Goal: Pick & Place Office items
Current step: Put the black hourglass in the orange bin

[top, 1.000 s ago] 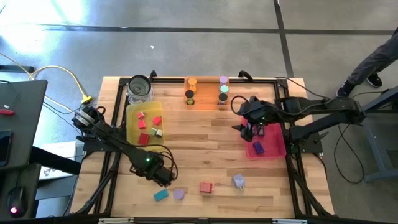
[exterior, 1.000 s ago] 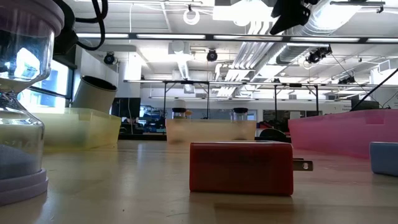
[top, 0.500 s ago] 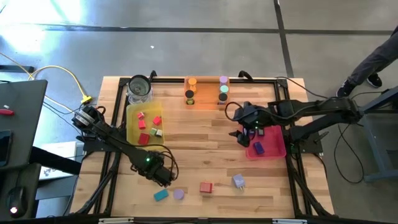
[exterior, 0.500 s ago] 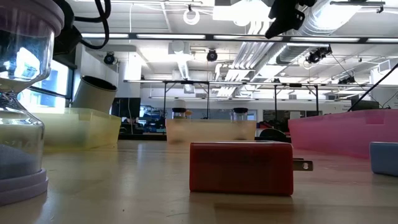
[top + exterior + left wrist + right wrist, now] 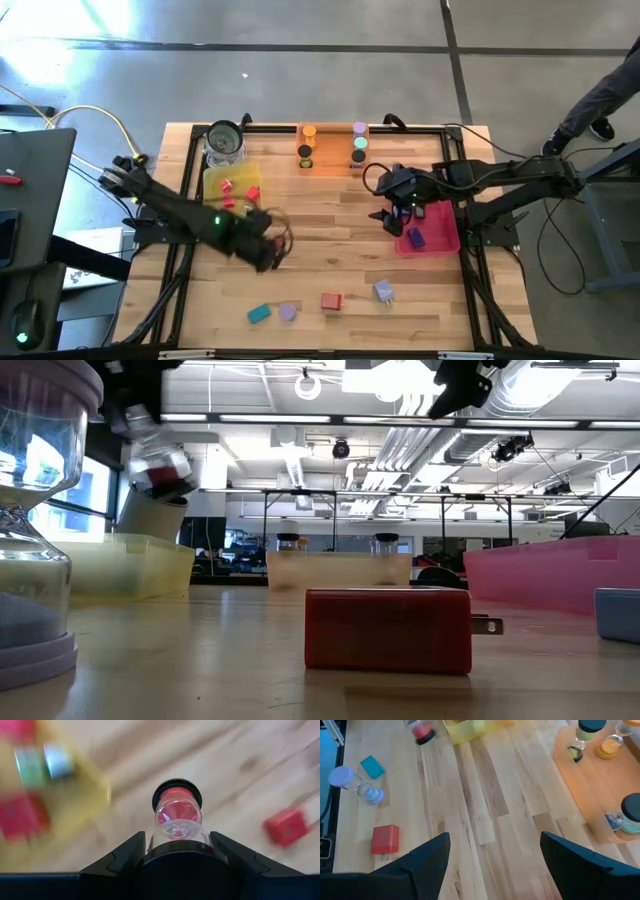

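Note:
My left gripper point(image 5: 262, 245) is shut on a small sand timer point(image 5: 176, 815) with red sand and black end caps. It hangs in the air near the yellow tray point(image 5: 212, 185), blurred in the low view point(image 5: 160, 468). A teal block point(image 5: 259, 313), a lavender sand timer point(image 5: 288, 312), a red block point(image 5: 331, 301) and a pale blue block point(image 5: 383, 291) lie on the wood near the front edge. My right gripper point(image 5: 400, 215) hangs open over the left rim of the pink tray point(image 5: 445, 240), with nothing between its fingers. My left gripper pinches the sand timer at its near end point(image 5: 176, 851) between the two fingers, which slant down from above. The timer points away along the fingers, its far black cap point(image 5: 177, 791) past their tips. It is lifted clear of the table.
The yellow tray holds red blocks point(image 5: 250, 193). An orange tray point(image 5: 333, 162) at the far edge holds several small timers, and a glass jar point(image 5: 224, 142) stands at the far left. A dark-blue block point(image 5: 416, 238) lies in the pink tray. Bare wood lies mid-table.
My left gripper has risen and gone toward the table's far edge, toward the yellow tray, turning as it went. The red sand timer has come up with it, lifted clear of the table.

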You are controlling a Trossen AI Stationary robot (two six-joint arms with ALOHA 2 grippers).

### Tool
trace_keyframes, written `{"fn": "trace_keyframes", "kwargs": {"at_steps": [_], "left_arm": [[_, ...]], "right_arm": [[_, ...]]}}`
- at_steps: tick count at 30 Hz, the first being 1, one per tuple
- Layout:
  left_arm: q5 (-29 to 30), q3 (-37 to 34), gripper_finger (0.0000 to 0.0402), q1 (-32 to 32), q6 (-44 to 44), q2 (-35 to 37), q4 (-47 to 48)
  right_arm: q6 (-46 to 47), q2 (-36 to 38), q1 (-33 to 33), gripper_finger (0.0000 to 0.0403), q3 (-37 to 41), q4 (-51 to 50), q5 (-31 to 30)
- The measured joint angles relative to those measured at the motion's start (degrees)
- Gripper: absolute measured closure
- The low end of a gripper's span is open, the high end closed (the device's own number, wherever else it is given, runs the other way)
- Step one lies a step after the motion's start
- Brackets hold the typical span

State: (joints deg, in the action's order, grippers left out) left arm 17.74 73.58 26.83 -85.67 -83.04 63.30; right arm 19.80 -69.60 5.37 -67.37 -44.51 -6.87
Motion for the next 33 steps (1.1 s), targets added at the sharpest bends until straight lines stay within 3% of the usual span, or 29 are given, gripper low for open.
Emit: {"fn": "trace_keyframes", "kwargs": {"at_steps": [6,15,25,33], "left_arm": [[2.26,9.06,0.0208,-11.11,24.55,0.60,-0.33],[-9.83,22.37,0.0208,-31.75,52.28,-1.55,-0.71],[-16.63,32.67,0.0208,-47.46,72.43,-9.74,-0.56],[-22.45,38.96,0.0208,-55.34,83.60,-21.71,-0.25]], "right_arm": [[3.04,1.10,1.36,0.0103,0.00,-0.61,-0.24],[9.08,5.58,4.53,0.0103,0.00,-1.55,-0.73],[13.41,8.85,7.42,0.0103,0.00,-1.57,-6.24],[13.21,10.15,3.81,0.0103,0.00,-2.89,-8.09]]}}
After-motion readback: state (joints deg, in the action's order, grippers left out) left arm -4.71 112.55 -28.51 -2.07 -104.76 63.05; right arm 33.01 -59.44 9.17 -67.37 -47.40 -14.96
